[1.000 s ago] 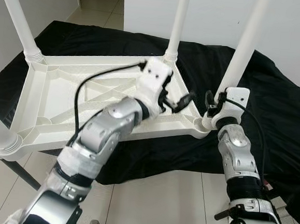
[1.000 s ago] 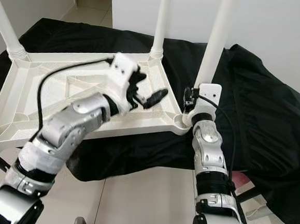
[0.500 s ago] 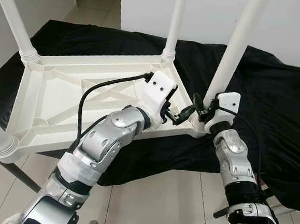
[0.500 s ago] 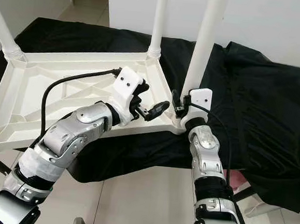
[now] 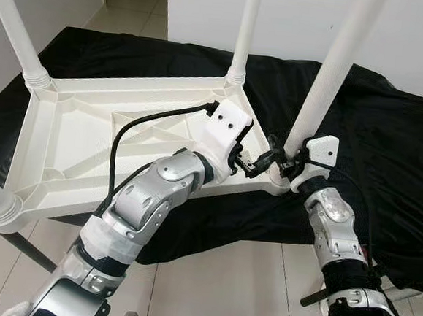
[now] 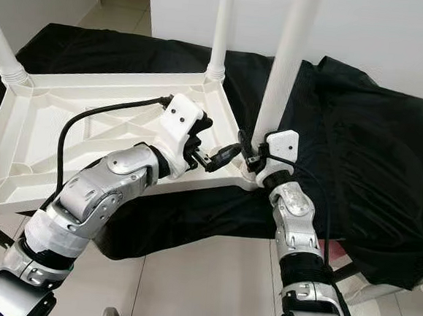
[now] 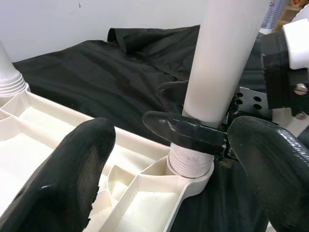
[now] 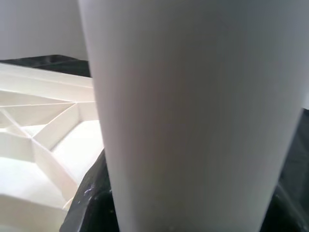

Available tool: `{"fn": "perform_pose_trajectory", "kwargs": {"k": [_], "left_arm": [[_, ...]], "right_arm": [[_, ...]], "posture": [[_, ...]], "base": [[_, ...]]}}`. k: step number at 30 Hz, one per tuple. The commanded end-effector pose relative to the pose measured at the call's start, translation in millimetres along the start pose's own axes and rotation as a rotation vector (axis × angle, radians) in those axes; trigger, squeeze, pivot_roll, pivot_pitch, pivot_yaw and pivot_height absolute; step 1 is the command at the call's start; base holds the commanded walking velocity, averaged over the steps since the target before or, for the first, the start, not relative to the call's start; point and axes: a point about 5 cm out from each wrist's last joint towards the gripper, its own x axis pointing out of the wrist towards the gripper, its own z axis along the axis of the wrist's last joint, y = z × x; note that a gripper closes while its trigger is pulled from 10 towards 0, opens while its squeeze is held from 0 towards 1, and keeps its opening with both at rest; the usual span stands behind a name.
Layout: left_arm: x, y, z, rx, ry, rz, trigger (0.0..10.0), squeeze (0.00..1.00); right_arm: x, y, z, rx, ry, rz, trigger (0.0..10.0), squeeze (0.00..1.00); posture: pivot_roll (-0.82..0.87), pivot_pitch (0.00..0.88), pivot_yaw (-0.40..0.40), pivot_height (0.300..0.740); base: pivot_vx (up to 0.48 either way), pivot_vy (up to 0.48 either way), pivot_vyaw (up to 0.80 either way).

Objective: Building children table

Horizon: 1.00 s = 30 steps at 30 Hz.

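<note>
While the upturned white plastic table top (image 5: 88,145) is lying across the black cloth (image 5: 388,143) with its ribbed underside facing up, the tall white plastic leg (image 5: 327,79) at the corner nearest the robot is standing upright in its socket, and three more legs are rising from the other corners. Over the last second the left gripper (image 5: 259,162) has been staying almost still close to that corner, so both arms are now meeting at one leg, which I judge to be the seating or tightening step. The left arm is reaching forward with elbow bent, its fingers (image 7: 77,164) spread wide, the leg's threaded base lying between and just beyond them. The right gripper (image 5: 288,162) is pinching the leg's foot, its fingers wrapping the shaft just above the socket
</note>
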Motion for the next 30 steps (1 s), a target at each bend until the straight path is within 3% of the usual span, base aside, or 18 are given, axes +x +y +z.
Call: {"fn": "perform_pose_trajectory", "kwargs": {"k": [1,7,12,22,30], "left_arm": [[-0.8,-6.5,2,0.0,-0.001,-0.096,10.0,0.0],[-0.6,-5.1,7,0.008,-0.012,-0.094,10.0,0.0],[-0.6,-5.3,8,0.011,-0.016,-0.092,10.0,0.0],[-1.2,-4.1,10,0.02,-0.016,-0.087,10.0,0.0],[-1.7,-4.6,11,0.023,-0.015,-0.087,10.0,0.0]], "right_arm": [[-6.2,10.9,-18,0.004,0.083,0.063,10.0,0.0],[-7.4,14.5,-24,-0.052,0.116,0.137,10.0,0.0],[-7.1,12.3,-27,0.012,0.129,0.105,10.0,0.0],[-2.4,-0.2,-43,0.188,0.259,-0.066,10.0,0.0],[-4.2,1.7,-47,0.196,0.276,-0.072,10.0,0.0]], "posture": [[0.02,0.094,-0.032,0.74],[0.02,0.09,-0.033,0.74],[0.03,0.089,-0.036,0.74],[0.03,0.091,-0.033,0.74],[0.03,0.092,-0.032,0.74]], "base": [[0.0,0.0,0.0],[0.0,0.0,0.0],[0.0,0.0,0.0],[0.0,0.0,0.0],[0.0,0.0,0.0]]}}
